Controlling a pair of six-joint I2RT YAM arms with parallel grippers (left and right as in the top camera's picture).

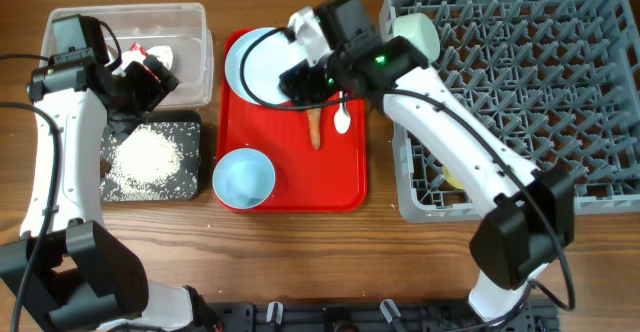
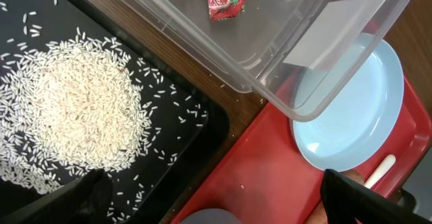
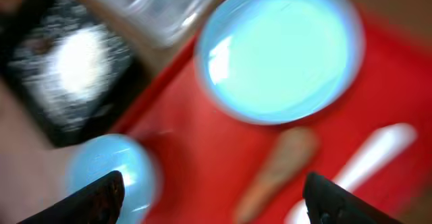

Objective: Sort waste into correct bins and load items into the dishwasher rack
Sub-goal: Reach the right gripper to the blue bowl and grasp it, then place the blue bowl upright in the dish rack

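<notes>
The pale blue plate (image 1: 255,62), a pale blue bowl (image 1: 243,179), the carrot (image 1: 315,127) and the white spoon (image 1: 342,120) lie on the red tray (image 1: 290,197). My right gripper (image 1: 310,82) is open and empty above the tray, between plate and carrot; its blurred wrist view shows the carrot (image 3: 280,166) between the fingers (image 3: 216,200). The wrapper (image 1: 155,57) lies in the clear bin (image 1: 190,22). Rice (image 1: 145,157) fills the black bin (image 1: 190,187). My left gripper (image 1: 135,87) is open and empty over the border between the two bins. The brown scrap is not clear.
The grey dishwasher rack (image 1: 520,92) fills the right side, with a pale bowl (image 1: 415,34) at its far-left corner and something yellow (image 1: 452,180) low inside. The left wrist view shows the plate (image 2: 351,109) under the clear bin's corner (image 2: 283,55).
</notes>
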